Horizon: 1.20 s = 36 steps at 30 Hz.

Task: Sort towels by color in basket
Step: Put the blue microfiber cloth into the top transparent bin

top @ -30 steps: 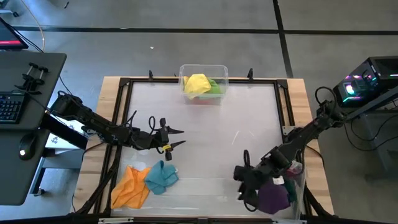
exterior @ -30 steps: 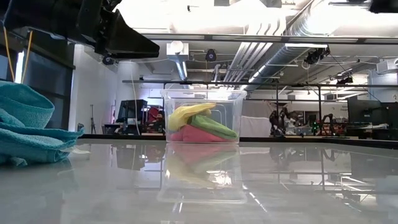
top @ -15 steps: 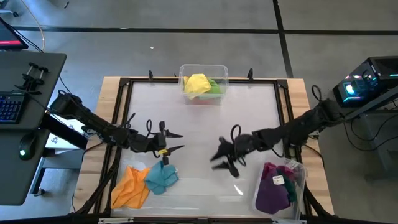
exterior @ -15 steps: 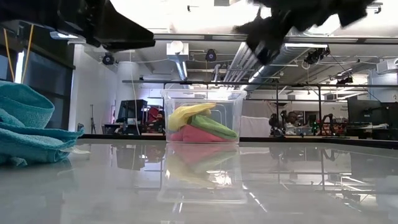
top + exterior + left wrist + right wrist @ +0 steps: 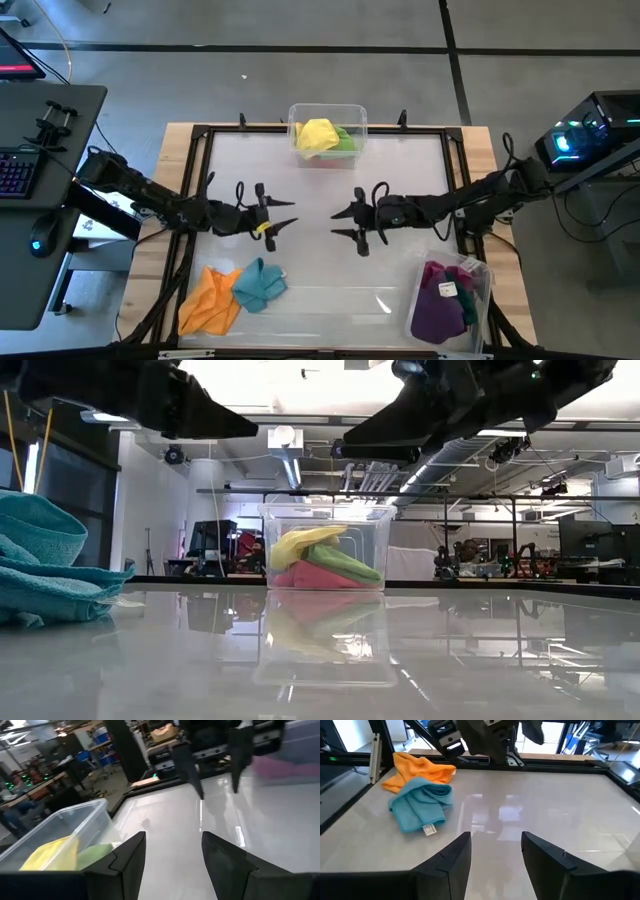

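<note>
1. The right pincer (image 5: 346, 224) has swung away from the clear bin (image 5: 482, 296) at the near right corner, where it hung a second ago, and now sits over the middle of the surface (image 5: 400, 180), fingers part open and empty.
2. The purple towel (image 5: 436, 312) and a magenta one (image 5: 440, 272) lie in that bin, so that drop looks finished.
3. The left pincer (image 5: 284, 214) has barely shifted; it hovers open and empty just left of centre, facing the right one.
4. The teal towel (image 5: 420, 805) and the orange towel (image 5: 419, 769), touching each other, wait at the near left of the surface.
5. The far bin (image 5: 328, 122) holds yellow (image 5: 300, 542), light green (image 5: 345, 564) and pink (image 5: 300, 577) towels.
6. Judging by its heading, the right arm is free to fetch the teal or orange towel next.
</note>
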Motion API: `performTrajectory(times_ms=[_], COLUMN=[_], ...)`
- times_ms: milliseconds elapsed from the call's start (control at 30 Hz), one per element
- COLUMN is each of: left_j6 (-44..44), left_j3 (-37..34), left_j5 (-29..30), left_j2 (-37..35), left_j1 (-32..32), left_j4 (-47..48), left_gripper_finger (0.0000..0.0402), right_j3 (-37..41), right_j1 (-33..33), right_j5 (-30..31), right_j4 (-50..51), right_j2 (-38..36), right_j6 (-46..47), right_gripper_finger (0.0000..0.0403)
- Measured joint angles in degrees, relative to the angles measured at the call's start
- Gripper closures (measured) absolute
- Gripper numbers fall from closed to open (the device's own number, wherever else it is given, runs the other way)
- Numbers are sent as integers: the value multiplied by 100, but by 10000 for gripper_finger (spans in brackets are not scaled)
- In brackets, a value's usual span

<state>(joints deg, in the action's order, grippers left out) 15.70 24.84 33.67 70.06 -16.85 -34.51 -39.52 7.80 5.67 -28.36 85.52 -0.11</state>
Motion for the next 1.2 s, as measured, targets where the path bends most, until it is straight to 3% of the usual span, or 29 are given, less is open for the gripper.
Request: performTrajectory(times_ms=[167,300,500,767,933,1067,1200], left_j6=[33,616,434,-2213,-4984,-6761,-7372], left_j3=[0,27,969,2093,2630,2631,2415], left_j5=[-6,-12,794,908,644,409,401], left_j2=[0,-2,0,0,28,39,234], left_j1=[281,309,-323,-1417,-2406,-3130,-3699], left_j4=[-291,-344,2066,5274,7835,8409,8149], left_gripper_finger=[220,220,220,220,220,220,220], right_j3=[-3,-9,-16,-620,-1162,-1455,-1595], right_j1=[-70,-73,-70,-48,55,89,72], right_j5=[-99,-285,-486,-483,-483,-484,-482], right_j4=[1,-296,-1178,-1436,-1212,-970,-957], right_j2=[13,287,1251,2353,2728,2787,2785], right_j6=[-182,-332,-526,-595,-595,-595,-595], right_gripper_finger=[229,213,197,196,196,196,196])
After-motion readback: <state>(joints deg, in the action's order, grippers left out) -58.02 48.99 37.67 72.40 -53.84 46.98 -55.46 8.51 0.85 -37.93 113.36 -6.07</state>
